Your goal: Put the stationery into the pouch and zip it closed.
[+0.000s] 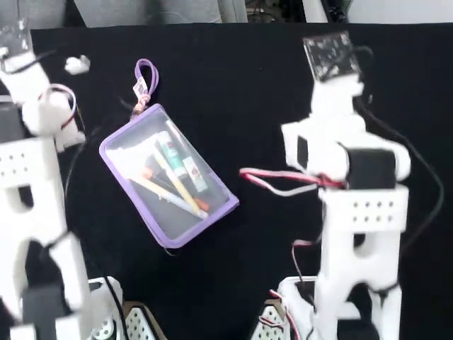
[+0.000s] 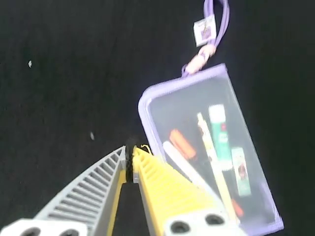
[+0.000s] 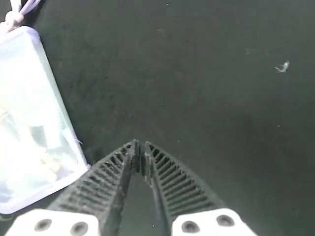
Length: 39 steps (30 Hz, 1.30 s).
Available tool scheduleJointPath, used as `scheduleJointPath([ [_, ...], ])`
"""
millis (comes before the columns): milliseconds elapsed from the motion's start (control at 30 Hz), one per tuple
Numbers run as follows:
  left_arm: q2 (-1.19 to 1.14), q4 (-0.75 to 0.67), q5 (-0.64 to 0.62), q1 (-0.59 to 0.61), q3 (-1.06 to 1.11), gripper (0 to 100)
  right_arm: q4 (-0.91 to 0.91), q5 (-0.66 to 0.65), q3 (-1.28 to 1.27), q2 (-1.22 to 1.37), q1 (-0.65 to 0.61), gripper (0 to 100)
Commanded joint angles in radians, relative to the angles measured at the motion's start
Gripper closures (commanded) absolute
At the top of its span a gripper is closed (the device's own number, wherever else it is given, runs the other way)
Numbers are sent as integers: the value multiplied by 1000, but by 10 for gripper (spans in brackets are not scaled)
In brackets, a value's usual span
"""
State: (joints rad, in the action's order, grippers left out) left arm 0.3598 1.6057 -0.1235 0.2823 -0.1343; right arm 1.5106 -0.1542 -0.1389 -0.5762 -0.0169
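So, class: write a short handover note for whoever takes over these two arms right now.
Left gripper: shut, empty, close to the pouch.
Right gripper: shut, empty, over the table beside the pouch.
The pouch lies flat on the table, with the stationery inside it.
Done: stationery is in. The zip looks closed, but I cannot be sure.
Left: check the zip and close it if needed.

Black table [image 1: 233, 78], pale grey fabric [image 1: 141, 10] beyond its far edge.

Pouch [image 1: 131, 150] clear, purple trim; table [image 1: 248, 85] black; left tool [image 2: 129, 155] yellow-grey, ribbed.
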Motion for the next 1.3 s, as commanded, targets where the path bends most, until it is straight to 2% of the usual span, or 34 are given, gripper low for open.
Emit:
scheduleJointPath([
  [0, 261, -255, 3, -15, 349, 971, -92, -6, -179, -159, 52, 987],
  [200, 545, -511, 132, -16, 753, 971, -193, -6, -424, -308, 54, 987],
  [467, 795, -571, 146, -15, 1036, 970, -298, -6, -728, -453, 58, 987],
  [667, 901, -845, 155, -15, 1313, 970, -463, -6, -981, -575, 60, 986],
  [767, 937, -937, 227, -31, 1438, 970, -489, -64, -1073, -634, 58, 986],
  [833, 964, -956, 259, -47, 1504, 970, -499, -97, -1125, -677, 60, 986],
  [967, 1034, -956, 238, -51, 1593, 970, -540, -97, -1253, -773, 100, 986],
  [1133, 1158, -957, 221, -50, 1741, 970, -626, -100, -1452, -940, 207, 986],
  [1267, 1292, -947, 219, -51, 1844, 970, -598, -104, -1546, -1112, 270, 986],
])
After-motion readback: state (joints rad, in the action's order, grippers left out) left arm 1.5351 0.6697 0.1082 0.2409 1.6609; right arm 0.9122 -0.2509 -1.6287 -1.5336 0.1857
